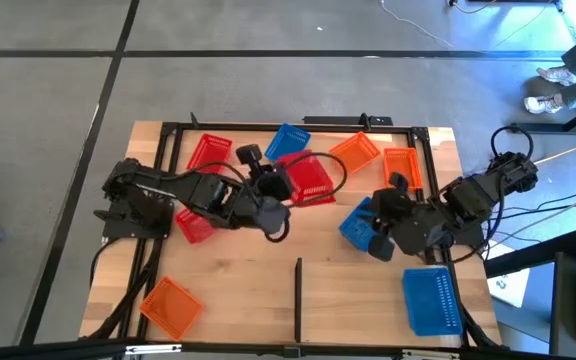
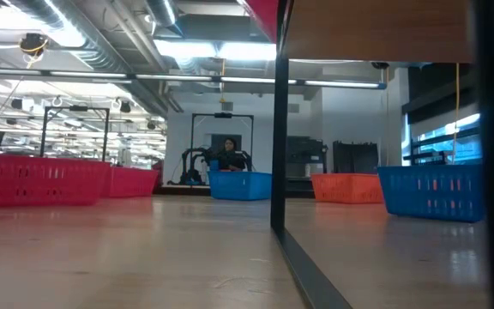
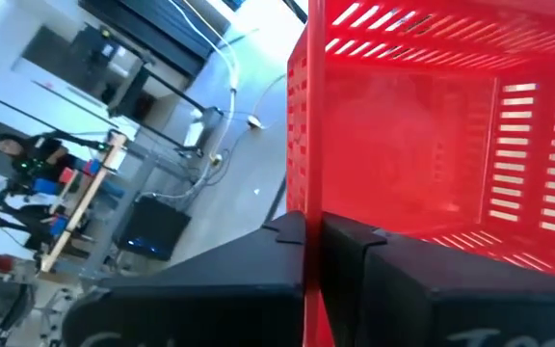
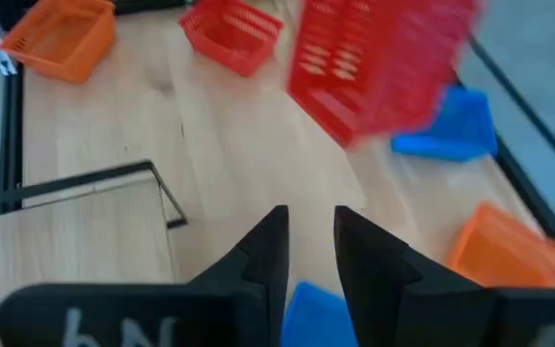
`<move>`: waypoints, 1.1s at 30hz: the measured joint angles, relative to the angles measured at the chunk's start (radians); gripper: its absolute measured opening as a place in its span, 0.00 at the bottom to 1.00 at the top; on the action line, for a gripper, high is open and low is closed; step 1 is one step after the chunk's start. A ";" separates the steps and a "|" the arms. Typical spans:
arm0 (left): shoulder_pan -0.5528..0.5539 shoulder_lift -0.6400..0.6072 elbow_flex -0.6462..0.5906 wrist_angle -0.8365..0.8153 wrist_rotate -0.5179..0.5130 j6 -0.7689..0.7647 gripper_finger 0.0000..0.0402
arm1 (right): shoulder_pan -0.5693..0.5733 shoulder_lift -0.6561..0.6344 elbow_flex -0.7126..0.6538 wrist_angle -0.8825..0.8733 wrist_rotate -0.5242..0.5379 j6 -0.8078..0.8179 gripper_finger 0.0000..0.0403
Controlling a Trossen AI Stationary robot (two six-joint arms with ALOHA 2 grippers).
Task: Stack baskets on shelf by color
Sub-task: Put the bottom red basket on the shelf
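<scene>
The shelf (image 1: 268, 290) is a light wood board with black rails. My left gripper (image 1: 280, 185) is shut on a red basket (image 1: 310, 178) above the middle of the board; the same basket shows blurred in the right wrist view (image 4: 379, 63). My right gripper (image 1: 376, 240) is part open above a blue basket (image 1: 358, 222) at the right of the board. Other red (image 1: 208, 152) (image 1: 193, 225), blue (image 1: 288, 140) (image 1: 433, 300) and orange (image 1: 356, 152) (image 1: 401, 165) (image 1: 171, 305) baskets rest bottom-down on the board. My left gripper (image 3: 311, 231) pinches one side wall of the red basket at its rim (image 3: 304, 207), one finger inside and one outside. The basket is lifted clear of the board and tipped on its side. My right gripper (image 4: 311, 236) has nothing between its two fingers and comes slantwise from above.
A short black divider strip (image 1: 298, 298) stands at the near edge, with bare board on either side of it. Black frame rails (image 1: 268, 125) run along the far and side edges. A person sits far off in the room (image 2: 228, 153).
</scene>
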 joint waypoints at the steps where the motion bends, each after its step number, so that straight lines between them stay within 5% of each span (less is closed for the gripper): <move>1: 0.002 0.000 0.000 0.015 -0.004 0.020 0.00 | -0.009 0.004 0.000 0.026 0.002 -0.038 0.21; 8: 0.001 0.000 0.000 0.024 -0.024 0.068 0.00 | -0.033 0.028 0.000 0.135 0.001 -0.194 0.17; 16: 0.001 0.000 0.000 0.044 -0.044 0.065 0.00 | -0.060 0.028 0.000 0.161 0.023 -0.129 0.07; 24: 0.009 0.040 0.002 0.077 -0.100 0.047 0.00 | -0.115 0.029 0.000 0.189 0.145 -0.038 0.19; 33: 0.017 0.056 0.000 0.114 -0.100 0.049 0.00 | -0.128 0.029 0.000 0.227 0.115 -0.093 0.31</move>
